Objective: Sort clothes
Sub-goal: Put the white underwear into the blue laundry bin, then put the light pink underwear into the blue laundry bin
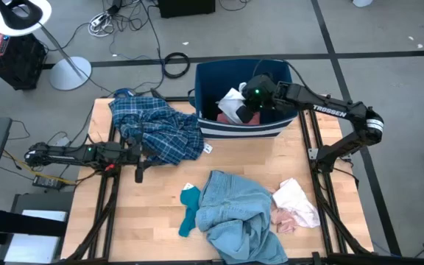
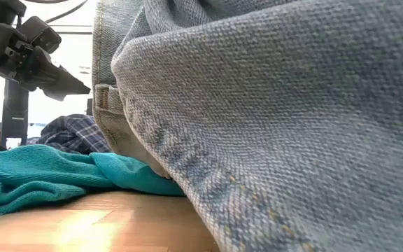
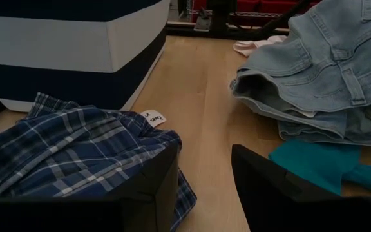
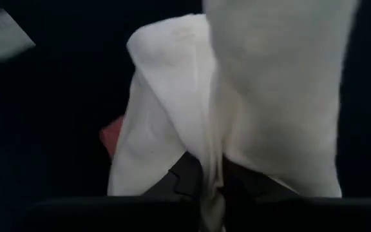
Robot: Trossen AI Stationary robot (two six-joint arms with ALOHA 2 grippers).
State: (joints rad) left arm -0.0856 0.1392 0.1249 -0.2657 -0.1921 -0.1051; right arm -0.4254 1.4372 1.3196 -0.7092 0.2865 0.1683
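Observation:
My right gripper [image 1: 244, 110] is over the dark-blue bin [image 1: 278, 131] and is shut on a white garment [image 1: 232, 101]. A reddish item [image 4: 111, 135] lies below the garment in the bin. My left gripper [image 1: 138, 175] is open, held well above the table beside the near edge of the blue-white plaid shirt [image 1: 157, 129]. In the left wrist view its fingers stand apart [image 3: 205, 187] with bare wood between them. The light-blue denim piece [image 1: 234, 217], the teal sock [image 1: 190, 210] and a pink-white item [image 1: 294, 202] lie crumpled on the near half of the table. My right gripper pinches a bunched fold of the white garment [image 4: 212, 169] between its two fingers. Several layers are gathered at the pinch. The fingers slant down into the bin from its right side. The cloth spreads out slack beyond the fingertips; whether its lower end rests in the bin, I cannot tell.
The bin stands at the table's far edge, right of the plaid shirt, and shows in the left wrist view [image 3: 63, 38]. Bare wood lies between the shirt and the denim [image 3: 205, 96]. The denim [image 2: 292, 105] and the sock [image 2: 47, 178] fill the low view.

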